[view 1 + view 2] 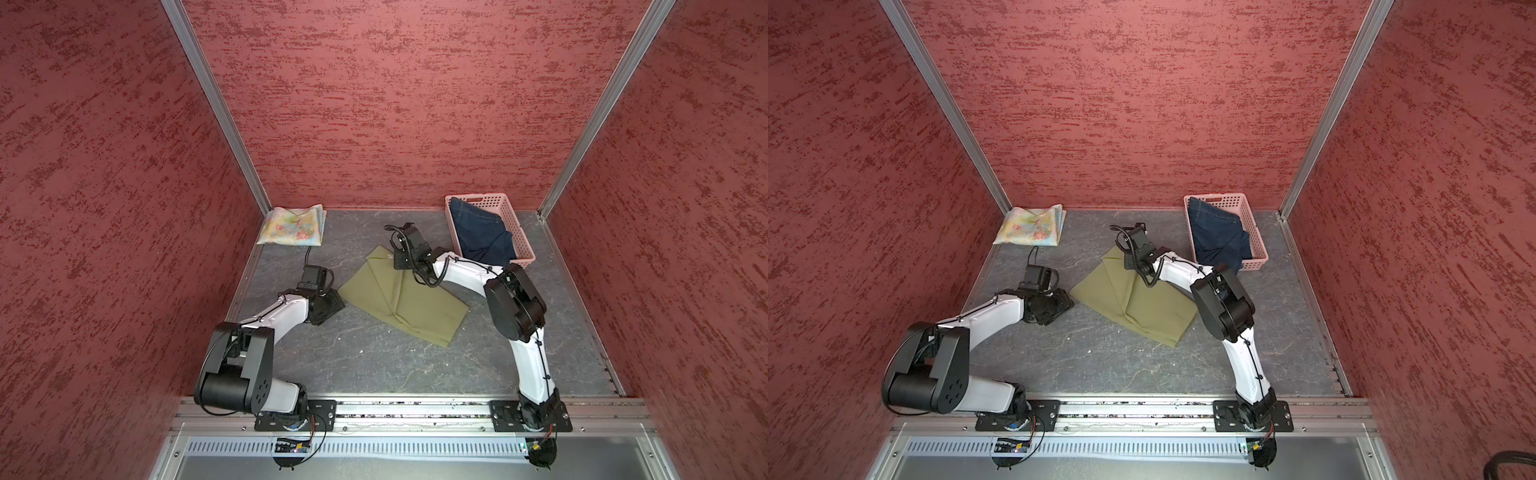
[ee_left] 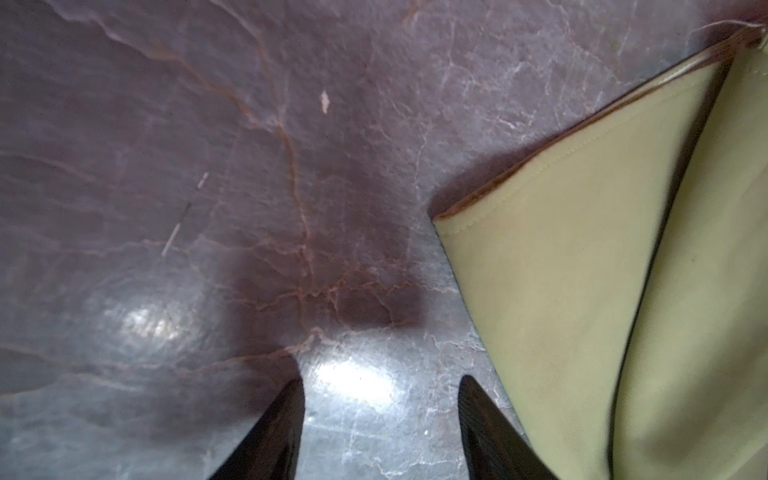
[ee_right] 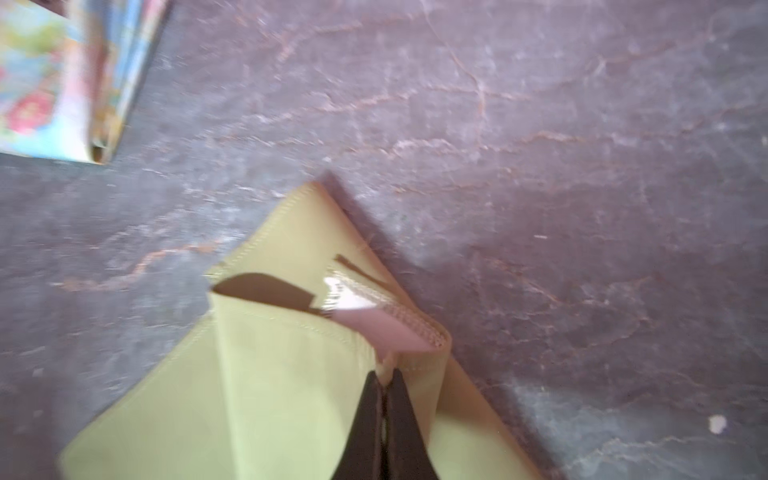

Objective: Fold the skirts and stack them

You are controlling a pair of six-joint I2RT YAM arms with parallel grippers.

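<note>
The olive-green skirt (image 1: 399,299) (image 1: 1133,303) lies partly folded mid-table. My right gripper (image 3: 386,374) (image 1: 397,262) is shut on a stitched edge of this skirt (image 3: 270,374) near its far corner, lifting a small fold. My left gripper (image 2: 382,380) (image 1: 334,303) hovers open over bare table just beside the skirt's left corner (image 2: 582,291), holding nothing. The floral skirt (image 1: 291,226) (image 1: 1032,226) (image 3: 37,83) lies folded in the far left corner. The dark blue denim skirt (image 1: 478,232) (image 1: 1219,237) sits bunched in the basket.
The pink perforated basket (image 1: 519,237) (image 1: 1256,237) stands at the far right by the back wall. Red textured walls close in three sides. The arms' base rail (image 1: 415,409) runs along the near edge. Grey marbled table (image 1: 374,361) shows in front of the olive skirt.
</note>
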